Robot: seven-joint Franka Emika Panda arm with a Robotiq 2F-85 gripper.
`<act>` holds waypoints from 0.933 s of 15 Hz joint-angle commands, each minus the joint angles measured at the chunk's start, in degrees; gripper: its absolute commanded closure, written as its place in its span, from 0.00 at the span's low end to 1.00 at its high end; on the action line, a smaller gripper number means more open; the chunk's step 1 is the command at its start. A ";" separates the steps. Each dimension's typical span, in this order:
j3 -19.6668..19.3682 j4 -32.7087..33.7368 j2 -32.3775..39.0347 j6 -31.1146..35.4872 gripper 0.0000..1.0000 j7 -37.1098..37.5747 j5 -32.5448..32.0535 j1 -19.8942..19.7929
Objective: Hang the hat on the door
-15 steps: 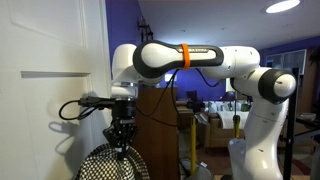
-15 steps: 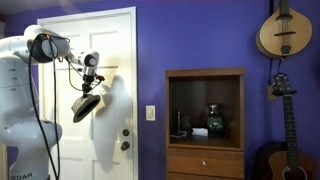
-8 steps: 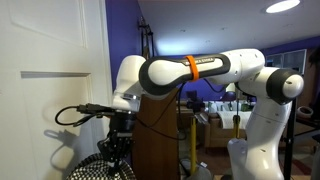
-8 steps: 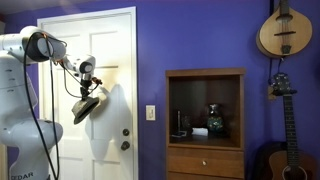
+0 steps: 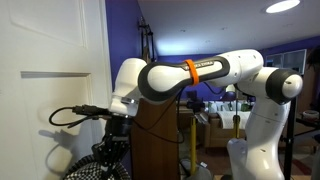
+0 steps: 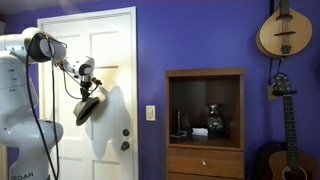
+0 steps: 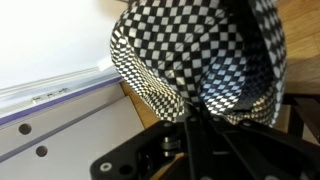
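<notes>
The hat (image 6: 87, 108) is dark with a criss-cross woven texture and hangs from my gripper (image 6: 87, 92) in front of the white panelled door (image 6: 115, 60). In an exterior view the hat (image 5: 97, 170) sits low at the bottom edge, under my gripper (image 5: 112, 143), right beside the door (image 5: 45, 90). In the wrist view the checkered hat (image 7: 200, 50) fills the upper frame, pinched at its edge between my closed fingers (image 7: 192, 112). The door's white edge (image 7: 55, 85) lies to the left.
A dark brown wooden cabinet (image 6: 205, 120) stands to the right of the door on the purple wall. A guitar (image 6: 285, 130) and a mandolin (image 6: 283, 30) hang at the far right. The door knob (image 6: 125, 144) is below the hat.
My arm has moved the hat lower and closer to the door over the last second; it is still moving now.
</notes>
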 commanded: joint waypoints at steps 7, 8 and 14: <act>1.16 0.56 4.46 7.50 0.99 -3.45 1.11 3.31; 1.03 0.26 3.78 6.80 0.99 -3.19 1.14 3.16; -0.75 0.79 0.96 -0.18 0.99 -9.95 4.29 4.13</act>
